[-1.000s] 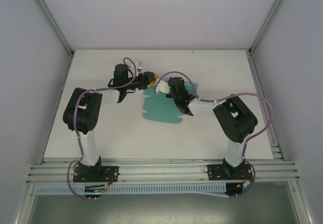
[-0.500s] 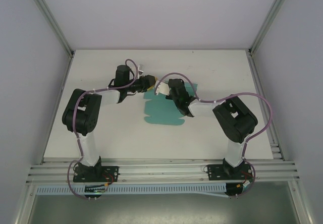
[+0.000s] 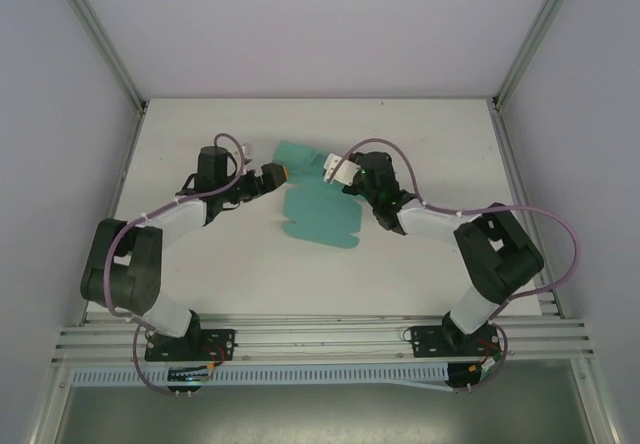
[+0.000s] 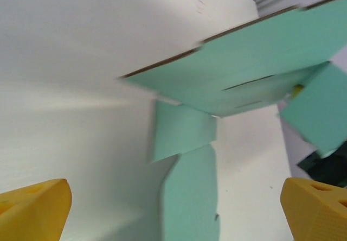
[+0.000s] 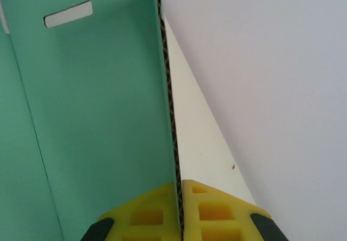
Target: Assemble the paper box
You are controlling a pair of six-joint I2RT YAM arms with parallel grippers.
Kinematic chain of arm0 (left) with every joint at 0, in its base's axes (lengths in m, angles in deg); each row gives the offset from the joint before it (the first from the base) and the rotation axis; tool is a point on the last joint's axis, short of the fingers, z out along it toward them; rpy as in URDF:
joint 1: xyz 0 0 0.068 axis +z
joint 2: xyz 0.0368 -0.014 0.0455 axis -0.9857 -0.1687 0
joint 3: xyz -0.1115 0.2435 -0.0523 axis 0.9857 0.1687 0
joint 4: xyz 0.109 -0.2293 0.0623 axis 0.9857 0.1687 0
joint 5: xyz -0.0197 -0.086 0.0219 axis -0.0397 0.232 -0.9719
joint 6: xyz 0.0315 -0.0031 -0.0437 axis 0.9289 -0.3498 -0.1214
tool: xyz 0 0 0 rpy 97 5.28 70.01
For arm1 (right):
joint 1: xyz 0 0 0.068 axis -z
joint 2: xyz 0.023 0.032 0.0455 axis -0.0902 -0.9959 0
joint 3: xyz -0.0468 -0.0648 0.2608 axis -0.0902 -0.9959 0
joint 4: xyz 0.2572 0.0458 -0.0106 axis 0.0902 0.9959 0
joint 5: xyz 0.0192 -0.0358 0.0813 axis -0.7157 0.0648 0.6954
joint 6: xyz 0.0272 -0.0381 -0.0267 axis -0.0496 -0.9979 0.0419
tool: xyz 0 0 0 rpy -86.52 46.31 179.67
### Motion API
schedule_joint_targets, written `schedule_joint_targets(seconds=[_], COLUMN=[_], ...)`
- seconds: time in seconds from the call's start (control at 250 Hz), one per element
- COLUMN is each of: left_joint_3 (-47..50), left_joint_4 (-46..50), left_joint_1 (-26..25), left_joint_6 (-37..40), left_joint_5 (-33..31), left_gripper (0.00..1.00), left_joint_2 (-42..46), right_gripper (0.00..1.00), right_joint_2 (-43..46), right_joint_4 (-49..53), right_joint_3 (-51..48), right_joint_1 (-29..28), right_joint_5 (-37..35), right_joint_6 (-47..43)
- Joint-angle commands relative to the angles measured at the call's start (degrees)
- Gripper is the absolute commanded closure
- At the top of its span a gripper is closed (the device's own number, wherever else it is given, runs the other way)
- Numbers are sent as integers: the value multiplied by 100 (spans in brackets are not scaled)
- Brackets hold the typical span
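The teal paper box (image 3: 320,219) sat part-folded just ahead of my left hand (image 3: 283,173), which had sprung open and drawn back, gaping wide, so I judged its raised panel (image 5: 103,100) depended on my right hand (image 3: 331,168), pinched on that edge, over a white surface (image 3: 300,284) between pale walls (image 3: 300,24).

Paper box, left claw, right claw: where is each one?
paper box (image 3: 318,222), top view, flat bottom panel.
left claw (image 3: 276,174), top view, between open yellow tips.
right claw (image 5: 179,211), right wrist view, pinching box edge.
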Motion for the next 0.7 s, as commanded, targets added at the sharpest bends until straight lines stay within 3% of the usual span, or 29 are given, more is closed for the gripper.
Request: schedule_joint_targets(seconds=[0.0, 0.188, 0.328, 0.699], left_joint_3=[135, -147, -432, -398], left_joint_4=[332, 430, 108, -595], left_joint_1=[44, 129, 118, -135], left_joint_6=[357, 329, 464, 671], left_joint_5=[-518, -1413, -646, 328], left_gripper=[2, 5, 12, 12], left_joint_2=[309, -174, -653, -1102], right_gripper=[100, 100, 100, 100], right_joint_2=[208, 240, 250, 200], right_joint_4=[-59, -141, -233, -295], right_joint_3=[-185, -282, -284, -206], right_joint_1=[159, 201, 213, 125], right_joint_5=[484, 677, 612, 538], right_joint_6=[527, 651, 718, 930])
